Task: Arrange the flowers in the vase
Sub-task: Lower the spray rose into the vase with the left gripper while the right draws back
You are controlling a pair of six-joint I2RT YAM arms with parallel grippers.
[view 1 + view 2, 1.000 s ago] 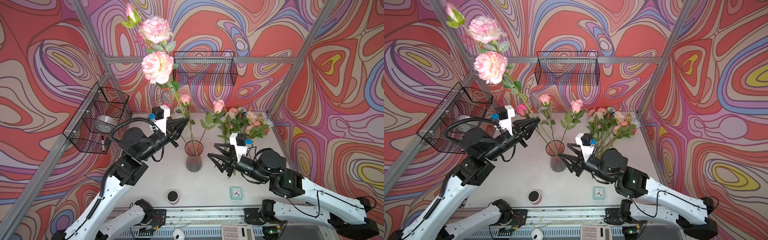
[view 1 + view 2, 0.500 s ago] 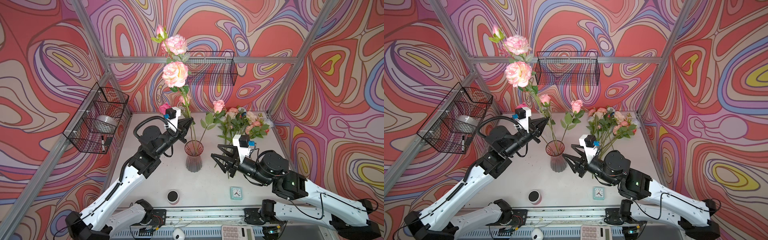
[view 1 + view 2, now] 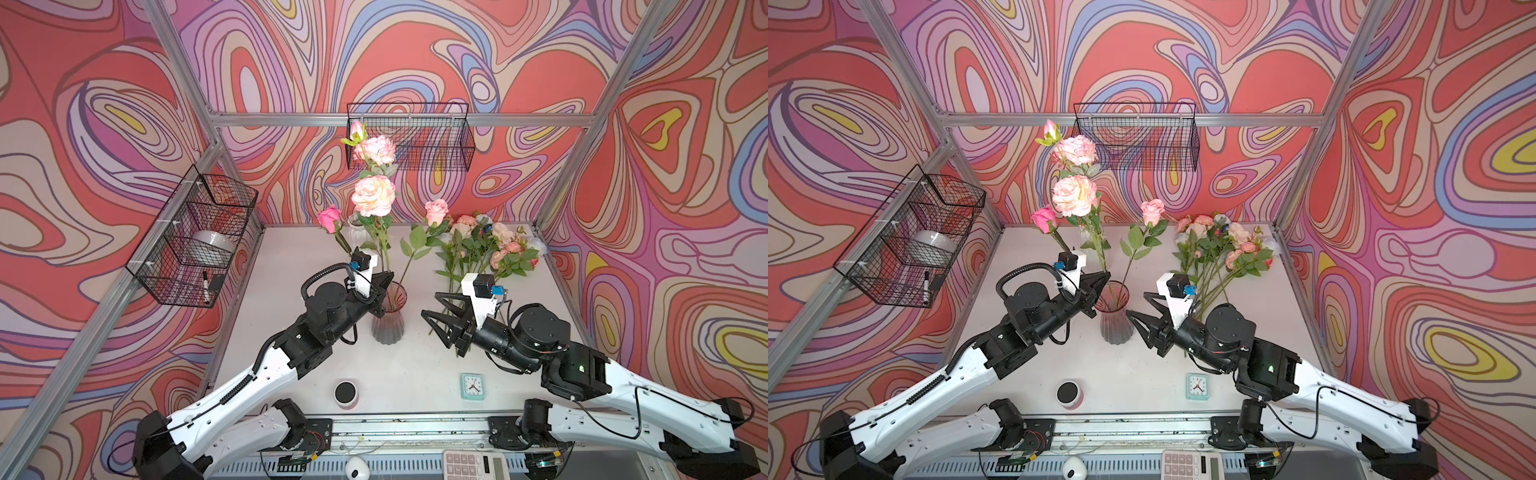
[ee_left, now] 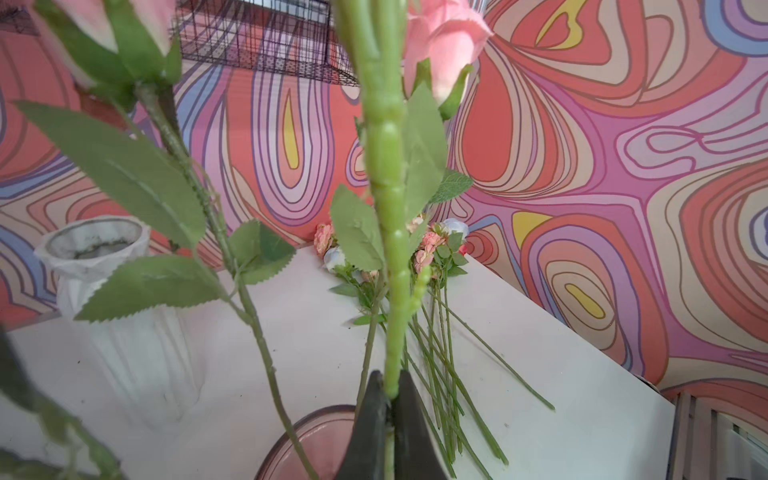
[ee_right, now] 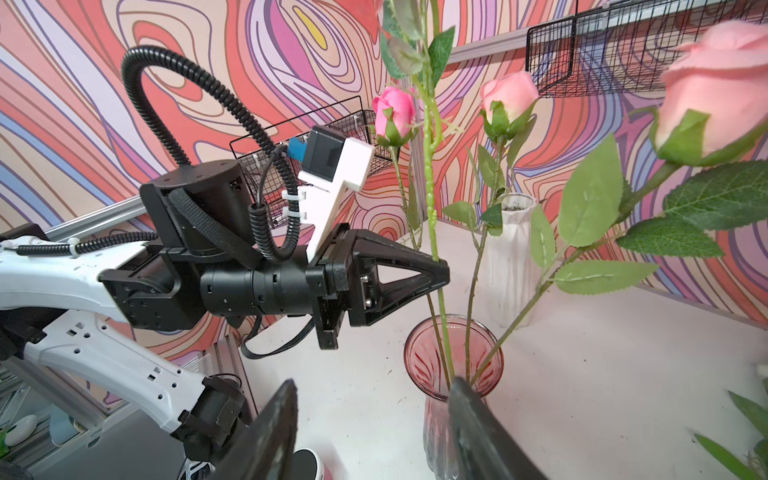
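Lowered, left fingers (image 4: 372,419) pinch the peony stem (image 4: 390,249) just above the vase rim (image 5: 409,345); right fingers (image 5: 478,432) spread nearby.

A robotics lab booth: silver aluminium frame bars (image 3: 291,119) carry swirling red-and-purple printed wall panels (image 3: 415,50) around a white tabletop (image 3: 407,374), and two white-and-black robot arms (image 3: 257,374) are mounted at the picture's lower edge.

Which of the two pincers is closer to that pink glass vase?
Left. The left pincer sits at the rim of the pink glass vase, shut on a tall peony stem going into it. The right pincer hangs open beside the vase, a gap apart.
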